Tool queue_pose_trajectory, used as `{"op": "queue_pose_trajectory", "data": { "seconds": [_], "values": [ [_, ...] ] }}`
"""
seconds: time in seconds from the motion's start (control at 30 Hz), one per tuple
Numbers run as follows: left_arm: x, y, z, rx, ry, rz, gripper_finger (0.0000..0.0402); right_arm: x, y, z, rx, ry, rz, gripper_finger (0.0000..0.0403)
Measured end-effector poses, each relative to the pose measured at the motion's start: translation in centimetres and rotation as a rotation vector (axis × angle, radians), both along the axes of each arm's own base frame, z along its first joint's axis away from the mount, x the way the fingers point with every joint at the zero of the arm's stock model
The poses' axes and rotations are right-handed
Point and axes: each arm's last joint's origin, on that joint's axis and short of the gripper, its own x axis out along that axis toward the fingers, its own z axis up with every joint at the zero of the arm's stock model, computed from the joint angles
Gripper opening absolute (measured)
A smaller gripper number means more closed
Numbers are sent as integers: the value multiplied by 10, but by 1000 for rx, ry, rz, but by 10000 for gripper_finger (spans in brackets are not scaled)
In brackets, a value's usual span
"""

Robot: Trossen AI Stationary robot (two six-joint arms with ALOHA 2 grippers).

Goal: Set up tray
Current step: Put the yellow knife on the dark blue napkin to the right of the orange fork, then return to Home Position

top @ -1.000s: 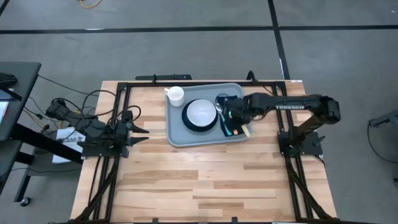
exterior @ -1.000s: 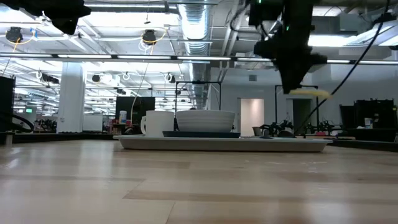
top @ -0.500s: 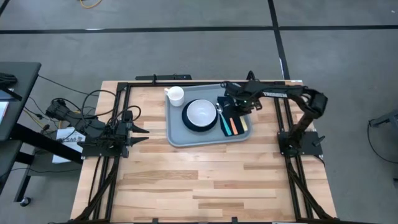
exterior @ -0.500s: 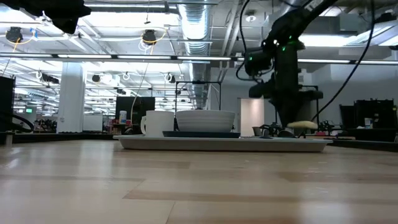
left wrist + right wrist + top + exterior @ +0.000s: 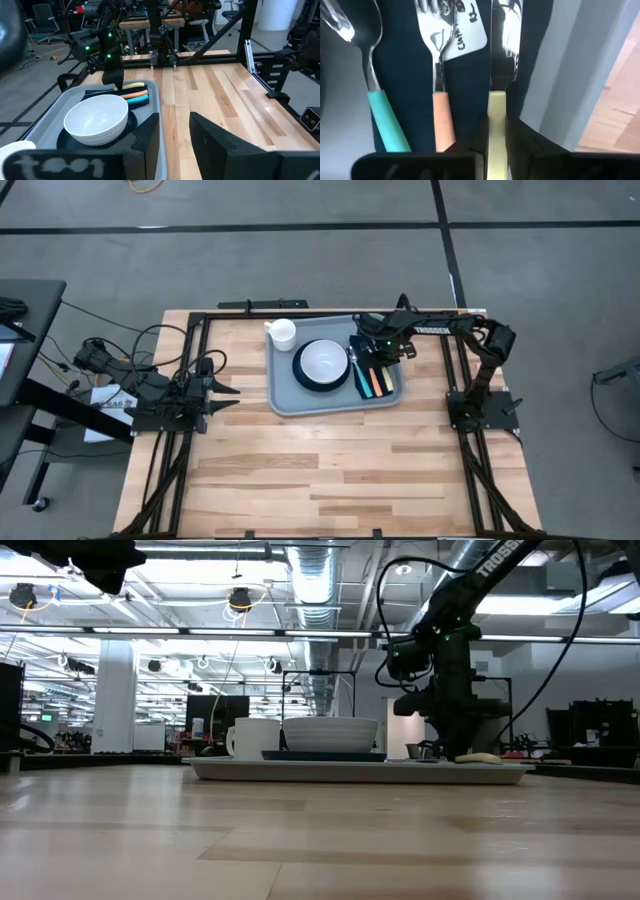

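The grey-blue tray lies on the table's far half. On it are a dark plate with a white bowl, a white cup and a navy napkin. A teal-handled spoon, an orange-handled fork and a yellow-handled knife lie side by side on the napkin. My right gripper is low over the napkin's far end, shut on the knife. My left gripper waits open at the table's left edge. My right gripper pinches the knife's yellow handle between its two fingers, near the end that joins the blade. The fingers come from above, pointing down, one on each long side of the handle. The knife lies flat on the napkin, its handle sticking out past the fingers.
The black frame rails run along the table's far, left and right sides. The tray's rim is just beside the knife. Bare wood fills the table's near half.
My right gripper has come down toward the tray and drawn back toward the table's far edge. The knife, held well above the tray a second ago, has been lowered onto the napkin beside the fork.
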Motion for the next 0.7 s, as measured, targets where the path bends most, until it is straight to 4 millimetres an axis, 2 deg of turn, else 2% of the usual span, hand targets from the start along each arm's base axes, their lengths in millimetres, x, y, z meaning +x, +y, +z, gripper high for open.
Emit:
{"op": "queue_pose_trajectory", "data": {
  "seconds": [0.27,0.7],
  "values": [
    [0,0,0,0,0,0,96,2,2,0,-2,-10,4,36],
    [0,0,0,0,0,0,96,6,8,0,20,-24,-1,106]
  ]
}}
